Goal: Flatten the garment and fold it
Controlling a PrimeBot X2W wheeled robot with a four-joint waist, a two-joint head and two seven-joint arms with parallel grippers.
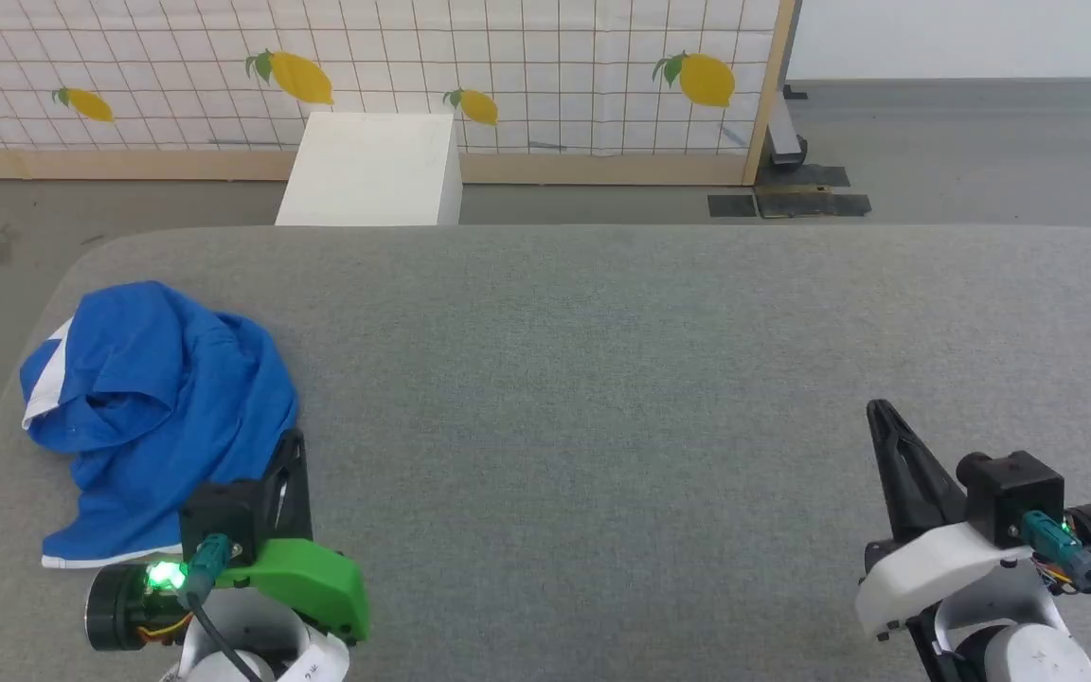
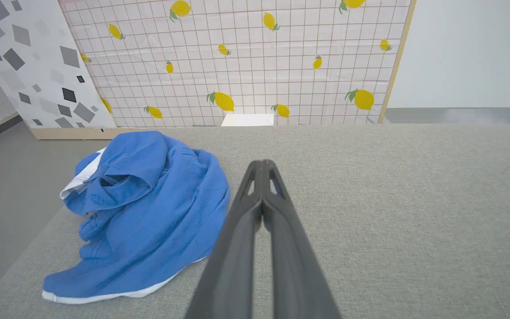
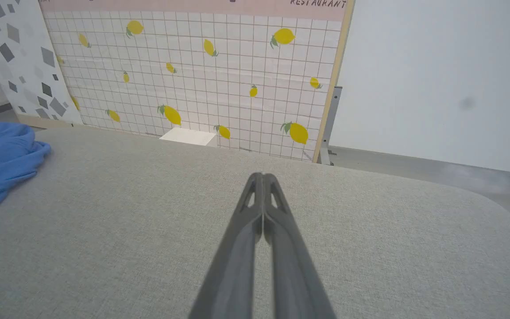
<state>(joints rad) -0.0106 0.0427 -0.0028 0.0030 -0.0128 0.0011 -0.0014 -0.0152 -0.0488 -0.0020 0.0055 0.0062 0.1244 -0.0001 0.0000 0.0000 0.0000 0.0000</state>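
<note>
The garment (image 1: 157, 407), bright blue shorts with white trim, lies crumpled in a heap near the left edge of the grey table (image 1: 602, 360). My left gripper (image 1: 292, 438) is shut and empty just right of the heap's near corner, beside the cloth. From the left wrist view the garment (image 2: 144, 212) lies left of the closed fingers (image 2: 261, 165). My right gripper (image 1: 877, 407) is shut and empty at the table's near right, far from the shorts. In the right wrist view the garment (image 3: 2, 164) shows at the far left, with that gripper (image 3: 262, 177) over bare cloth surface.
A white box (image 1: 370, 170) stands on the floor behind the table's far edge. A tiled lemon-pattern panel (image 1: 508, 76) closes off the back, with a metal stand foot (image 1: 787, 142) at its right end. The table's rounded left corner (image 1: 81, 256) is close to the garment.
</note>
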